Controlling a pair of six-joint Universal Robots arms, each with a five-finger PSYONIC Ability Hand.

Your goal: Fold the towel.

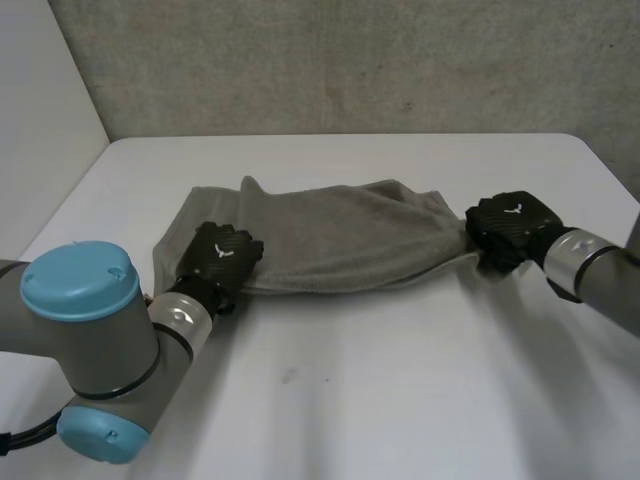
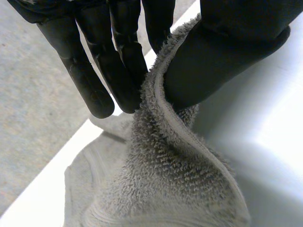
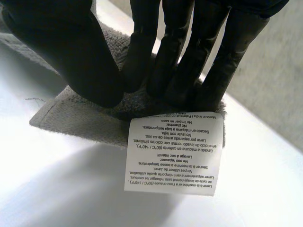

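Observation:
A grey towel (image 1: 340, 235) lies stretched across the middle of the white table (image 1: 400, 400), its near edge lifted a little between the two hands. My left hand (image 1: 220, 255) is at the towel's near left corner, and its thumb (image 2: 227, 52) and fingers (image 2: 118, 61) pinch the towel's hem (image 2: 161, 118). My right hand (image 1: 512, 230) is at the near right corner. There its fingers (image 3: 189, 56) and thumb (image 3: 71, 52) pinch the towel's corner (image 3: 75, 118), and a white care label (image 3: 173, 153) hangs from it.
A grey wall (image 1: 350, 60) stands behind the table's far edge. The table's left edge (image 1: 60, 210) runs close beside my left arm (image 1: 90, 320). Bare table lies in front of the towel.

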